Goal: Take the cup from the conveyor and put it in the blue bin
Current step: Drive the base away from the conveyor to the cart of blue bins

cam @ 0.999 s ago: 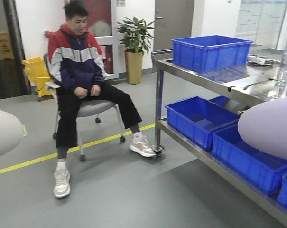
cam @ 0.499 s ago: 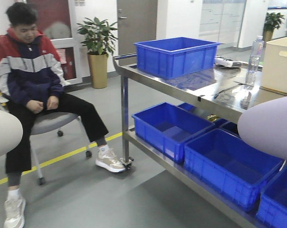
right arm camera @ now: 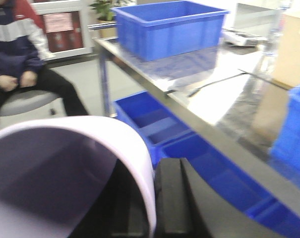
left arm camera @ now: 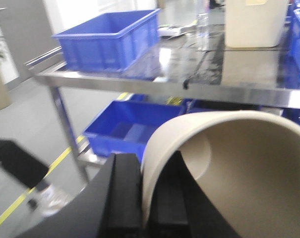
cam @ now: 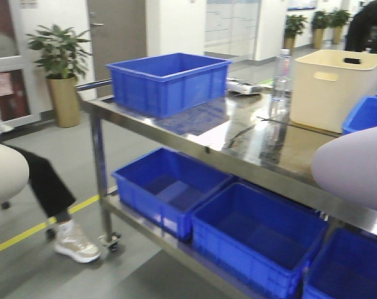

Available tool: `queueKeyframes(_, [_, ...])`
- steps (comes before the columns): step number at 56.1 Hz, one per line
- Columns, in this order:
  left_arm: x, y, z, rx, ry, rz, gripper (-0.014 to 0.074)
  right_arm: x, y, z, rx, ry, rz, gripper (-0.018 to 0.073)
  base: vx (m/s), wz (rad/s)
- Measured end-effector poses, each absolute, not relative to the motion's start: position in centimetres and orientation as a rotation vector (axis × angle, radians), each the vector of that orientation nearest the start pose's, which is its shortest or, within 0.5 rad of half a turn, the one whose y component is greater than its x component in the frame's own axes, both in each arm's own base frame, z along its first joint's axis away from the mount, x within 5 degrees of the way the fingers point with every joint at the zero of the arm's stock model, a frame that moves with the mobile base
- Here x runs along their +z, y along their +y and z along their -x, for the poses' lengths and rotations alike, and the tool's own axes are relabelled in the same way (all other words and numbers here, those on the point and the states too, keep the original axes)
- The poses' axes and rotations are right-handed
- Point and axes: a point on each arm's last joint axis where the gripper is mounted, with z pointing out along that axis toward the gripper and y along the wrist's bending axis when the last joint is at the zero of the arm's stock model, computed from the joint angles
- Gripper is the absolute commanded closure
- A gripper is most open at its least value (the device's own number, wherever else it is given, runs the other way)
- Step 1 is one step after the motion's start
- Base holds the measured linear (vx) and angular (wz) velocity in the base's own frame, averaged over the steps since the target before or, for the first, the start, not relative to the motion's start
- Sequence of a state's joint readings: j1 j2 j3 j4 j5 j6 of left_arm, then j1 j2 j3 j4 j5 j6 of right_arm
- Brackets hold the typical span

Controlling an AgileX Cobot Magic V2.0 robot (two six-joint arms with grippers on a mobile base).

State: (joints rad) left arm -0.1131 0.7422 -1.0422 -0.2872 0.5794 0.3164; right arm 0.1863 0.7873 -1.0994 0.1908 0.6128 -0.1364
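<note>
Left gripper [left arm camera: 147,198] pinches the thin wall of a smooth, rounded cream cup [left arm camera: 239,163], which lies tipped on its side left of the shiny steel rack [cam: 176,142]. Right gripper [right arm camera: 150,203] clamps a smooth lilac cup [right arm camera: 55,168] before the rack's right end, near ribbed blue crates [cam: 257,240].

Claw [right arm camera: 149,210] clamps the wall of lilac cup [right arm camera: 65,144], which fills the lower left. Ahead of claw: steel tabletop [right arm camera: 214,94] carrying blue crate [right arm camera: 164,29]. Ahead-left: seated person [right arm camera: 21,59].

Front and wrist views (wrists closer) all face the steel shelves [cam: 300,152].
</note>
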Motion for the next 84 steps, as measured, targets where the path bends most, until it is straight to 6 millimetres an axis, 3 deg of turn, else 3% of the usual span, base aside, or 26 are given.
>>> queueKeyframes(50, [44.18, -2.88, -12.8, -0.164, 1.723, -0.276, 0.0603, 44.96, 3.55, -13.48, 0.246, 1.767, 0.226, 0.0568, 0.35, -0.51])
queueKeyframes(84, [44.18, -2.88, -12.8, -0.164, 1.723, -0.276, 0.0603, 44.96, 3.55, -13.48, 0.246, 1.767, 0.226, 0.0568, 0.26, -0.27])
